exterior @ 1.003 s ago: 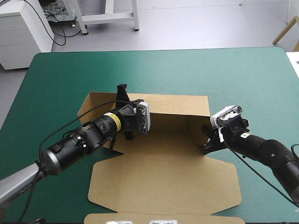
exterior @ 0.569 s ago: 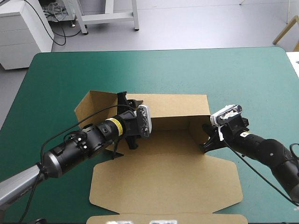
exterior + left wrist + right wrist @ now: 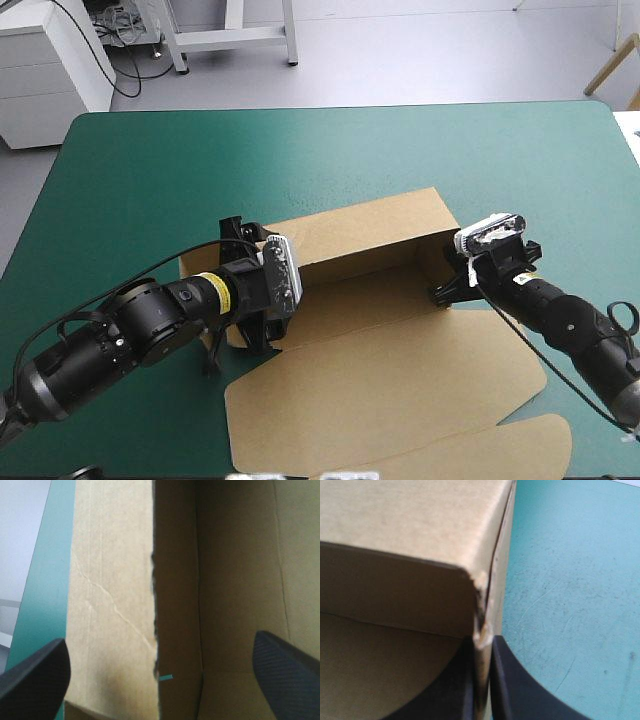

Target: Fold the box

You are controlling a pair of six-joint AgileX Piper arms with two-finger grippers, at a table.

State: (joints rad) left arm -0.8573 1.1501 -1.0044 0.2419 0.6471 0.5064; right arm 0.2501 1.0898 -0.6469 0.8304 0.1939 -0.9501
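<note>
Nearest the robot, the lid (image 3: pixel 390 400) of the brown box (image 3: pixel 370 300) lies flat on the teal-green worktop (image 3: pixel 150 170). Its rounded tuck flap (image 3: pixel 520 445) reaches toward the near edge on the right.

Beyond the lid comes the open tray. It sits about mid-worktop and skewed, its right end farther away than its left.

At the tray's left end the left claw (image 3: pixel 160 642) is released. Its black fingers (image 3: pixel 35 677) stand wide apart on either side of a raised board edge. One is over the paler outer face beside a strip of cover, the other over the shaded inside, and neither is seen touching the board. A yellow band (image 3: pixel 212 287) rings that arm just behind the wrist; any print on it is too small to read.

At the tray's right end the right claw (image 3: pixel 483 645) is clenched on the upright end wall (image 3: pixel 440 255). The sheet is pinched between its two fingers, with a frayed corner of board just ahead of them.

Farthest off, the long far wall (image 3: pixel 360 225) stands raised, and bare cover stretches behind it to the worktop's far edge. The board's faces show plain brown with creases and a small teal-green patch near the left claw.
</note>
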